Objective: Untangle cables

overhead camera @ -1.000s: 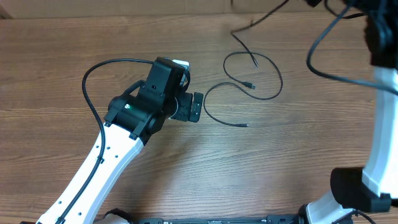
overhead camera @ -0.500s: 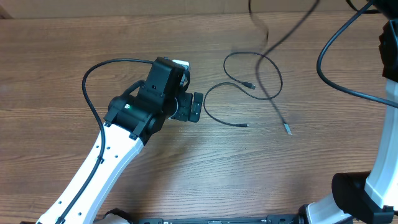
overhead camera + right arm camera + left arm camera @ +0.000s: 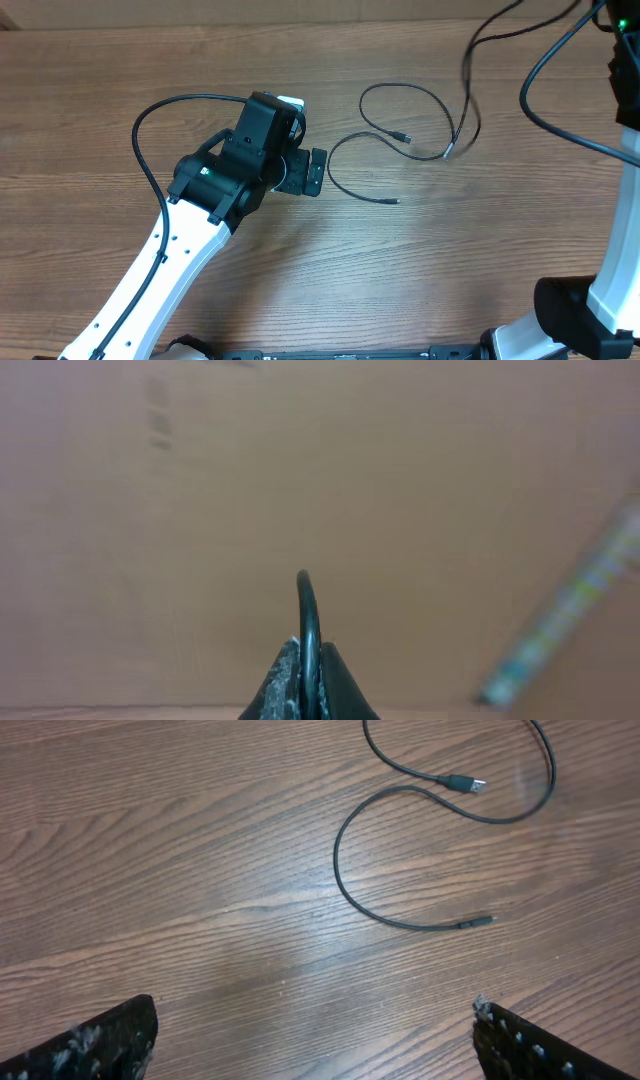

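Observation:
A thin black cable lies on the wooden table in loose open curves, one plug inside its loop and the other end nearer me. It also shows in the left wrist view. My left gripper is open and empty just left of it; its fingers frame bare wood. My right gripper is shut on a second black cable, raised high. That cable hangs blurred from the top right, its free plug over the lying cable's right side.
The left arm's thick black wire arcs over the table at the left. The right arm stands along the right edge with thick black wires looping from it. A cardboard-coloured wall runs along the far edge.
The held cable has left the table; its free end swung out to the right and front, then back towards the lying cable's loop. The left arm and the lying cable have not moved.

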{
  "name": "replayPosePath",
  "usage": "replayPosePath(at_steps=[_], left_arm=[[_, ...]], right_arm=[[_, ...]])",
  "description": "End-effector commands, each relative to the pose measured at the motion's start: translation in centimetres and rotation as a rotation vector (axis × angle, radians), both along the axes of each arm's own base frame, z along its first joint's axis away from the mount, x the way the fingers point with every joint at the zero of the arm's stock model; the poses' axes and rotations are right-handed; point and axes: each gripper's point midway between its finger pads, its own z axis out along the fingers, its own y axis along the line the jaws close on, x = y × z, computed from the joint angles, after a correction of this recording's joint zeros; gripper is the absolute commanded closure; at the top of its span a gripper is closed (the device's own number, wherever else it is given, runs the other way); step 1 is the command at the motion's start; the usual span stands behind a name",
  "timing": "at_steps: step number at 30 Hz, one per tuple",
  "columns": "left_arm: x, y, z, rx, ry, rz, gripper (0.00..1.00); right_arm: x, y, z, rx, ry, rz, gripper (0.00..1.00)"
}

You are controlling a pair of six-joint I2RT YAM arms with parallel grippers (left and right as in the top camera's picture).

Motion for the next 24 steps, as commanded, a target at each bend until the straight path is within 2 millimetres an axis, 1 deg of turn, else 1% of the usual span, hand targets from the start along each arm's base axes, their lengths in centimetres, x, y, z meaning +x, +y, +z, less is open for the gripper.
replayPosePath(at_steps=[1,3,4,6,10,13,16,20,24], left_arm=[[0.3,0.2,0.5,0.009,-0.020,-0.003,0.00],[0.3,0.2,0.5,0.009,-0.020,-0.003,0.01],[0.3,0.2,0.5,0.009,-0.020,-0.002,0.00],[0.3,0.2,0.5,0.009,-0.020,-0.003,0.00],[0.3,0.2,0.5,0.009,-0.020,-0.003,0.00],[0.3,0.2,0.5,0.009,-0.020,-0.003,0.01],[0.3,0.2,0.5,0.009,-0.020,-0.002,0.00],[0.3,0.2,0.5,0.009,-0.020,-0.003,0.00],[0.3,0.2,0.5,0.009,-0.020,-0.003,0.00]], right_arm=[[-0.7,-5.5,-0.5,-0.015,0.020,-0.224,0.96],[-0.5,-7.4,-1.6,-0.016,0.057,-0.266,0.96],[-0.4,-8.6,-2.4,-0.007,0.081,-0.296,0.96],[-0.5,-10.7,-3.7,0.038,0.106,-0.349,0.96],[-1.3,-15.1,-6.4,0.139,0.154,-0.471,0.96],[-2.2,-18.2,-8.2,0.171,0.195,-0.547,0.96],[-2.8,-20.6,-9.8,0.184,0.235,-0.595,0.96],[-3.2,-22.9,-12.3,0.218,0.288,-0.613,0.96],[-3.4,-25.1,-15.6,0.283,0.331,-0.636,0.96]])
